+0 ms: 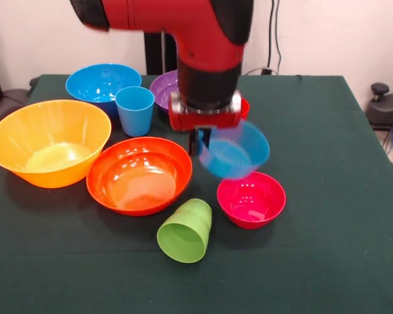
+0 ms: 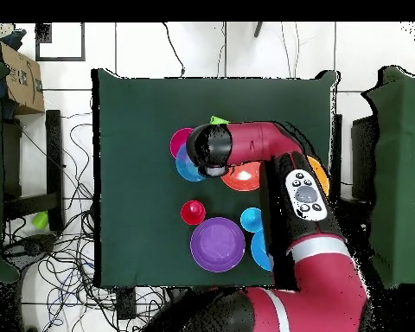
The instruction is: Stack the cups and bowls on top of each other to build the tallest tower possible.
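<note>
While tilted, the small blue bowl [image 1: 234, 150] hangs under the end effector [image 1: 204, 139].

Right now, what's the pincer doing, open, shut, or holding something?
Pincer: shut on the rim of the small blue glossy plastic bowl, which hangs tilted in the air above the small magenta plastic bowl.

The claw [image 1: 203, 140] apparently grips the tilted small blue bowl [image 1: 234, 150] above the small magenta bowl [image 1: 251, 199].

no readable text, labels, brands or numbers on any object
</note>
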Available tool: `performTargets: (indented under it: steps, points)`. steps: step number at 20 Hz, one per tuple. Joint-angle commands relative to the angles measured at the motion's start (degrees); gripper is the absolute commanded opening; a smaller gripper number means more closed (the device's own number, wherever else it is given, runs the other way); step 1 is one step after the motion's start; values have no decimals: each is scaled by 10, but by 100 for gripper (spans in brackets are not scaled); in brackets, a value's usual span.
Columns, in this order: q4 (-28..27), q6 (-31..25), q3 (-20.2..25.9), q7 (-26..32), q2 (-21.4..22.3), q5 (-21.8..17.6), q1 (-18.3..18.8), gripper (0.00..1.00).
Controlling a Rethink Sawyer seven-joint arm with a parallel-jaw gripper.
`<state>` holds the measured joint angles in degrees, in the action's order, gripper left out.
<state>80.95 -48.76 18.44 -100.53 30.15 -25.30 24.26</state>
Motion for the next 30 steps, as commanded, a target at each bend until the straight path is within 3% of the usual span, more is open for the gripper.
performTargets:
  steps: [1, 5, 16, 30]
  points:
    - [50, -110, 45, 91, 83, 34, 14, 0]
    - [61, -86, 52, 85, 80, 33, 17, 0]
    - [5, 36, 26, 14, -23, -27, -23, 0]
    - [-51, 58, 9, 12, -63, -34, -42, 0]
